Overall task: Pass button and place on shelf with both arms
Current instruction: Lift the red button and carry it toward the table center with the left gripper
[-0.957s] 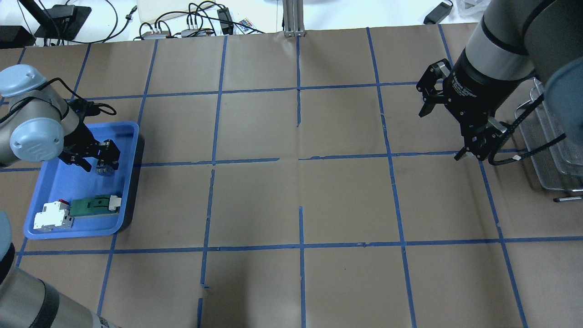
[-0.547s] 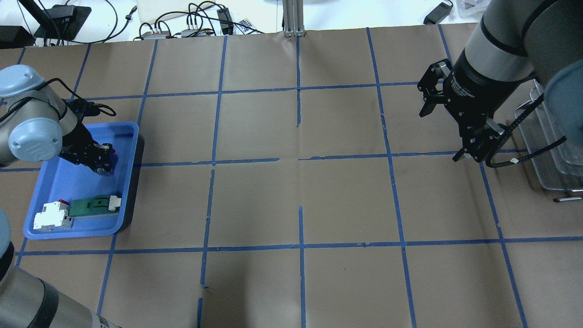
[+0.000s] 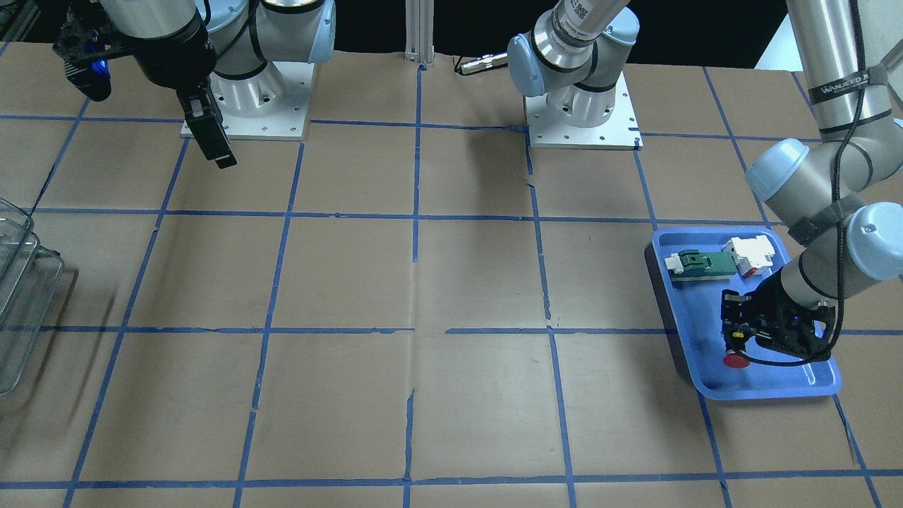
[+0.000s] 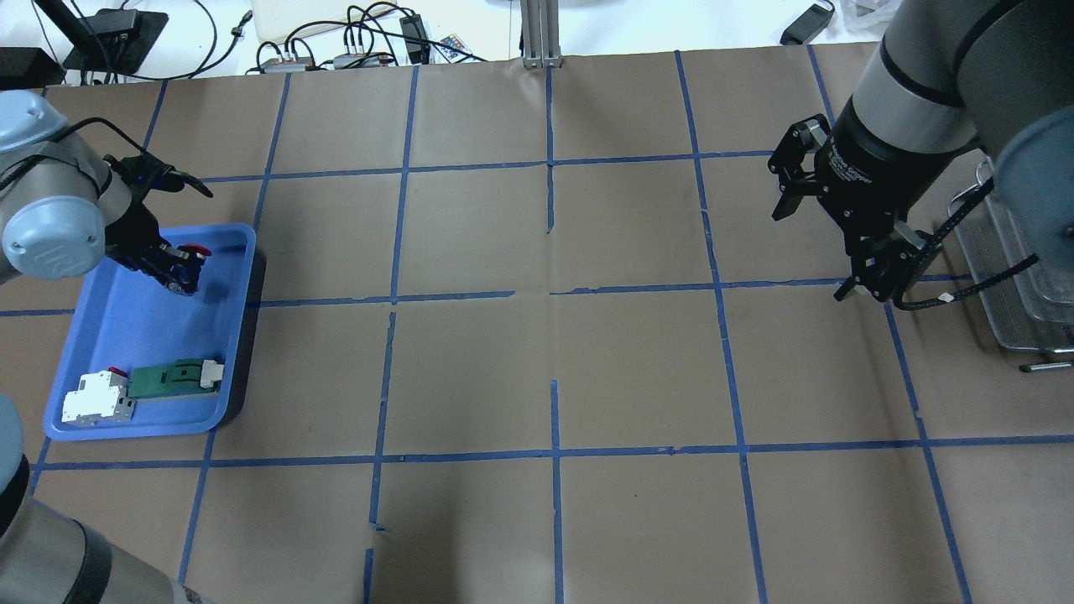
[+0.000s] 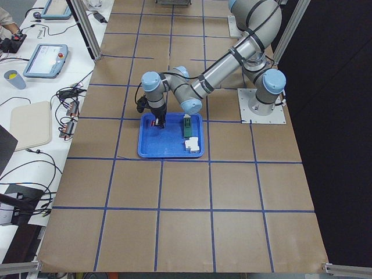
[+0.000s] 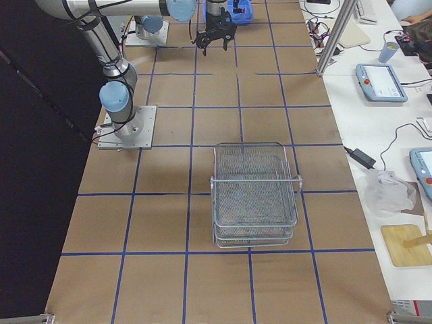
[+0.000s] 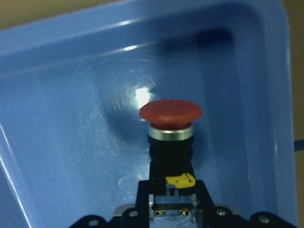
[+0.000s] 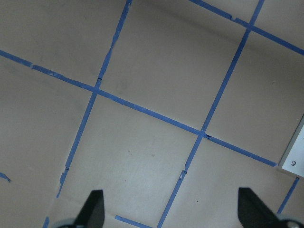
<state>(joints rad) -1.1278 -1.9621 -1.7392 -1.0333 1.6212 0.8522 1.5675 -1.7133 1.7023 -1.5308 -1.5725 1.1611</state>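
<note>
Bottom centre of the left wrist view, the left tool [image 7: 171, 192] clamps the button [image 7: 170, 114] by its black body over the blue tray [image 7: 61, 118], leaving the red cap free for handing over. Far right overhead, the right tool [image 4: 809, 253] hangs spread wide beside the shelf [image 4: 1019, 323], likely ready to receive.

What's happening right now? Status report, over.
Left gripper, jaws shut on the button, over the blue tray. Right gripper open, empty, in mid-air. Shelf looks empty. Green block and white block lie apart from it.
</note>
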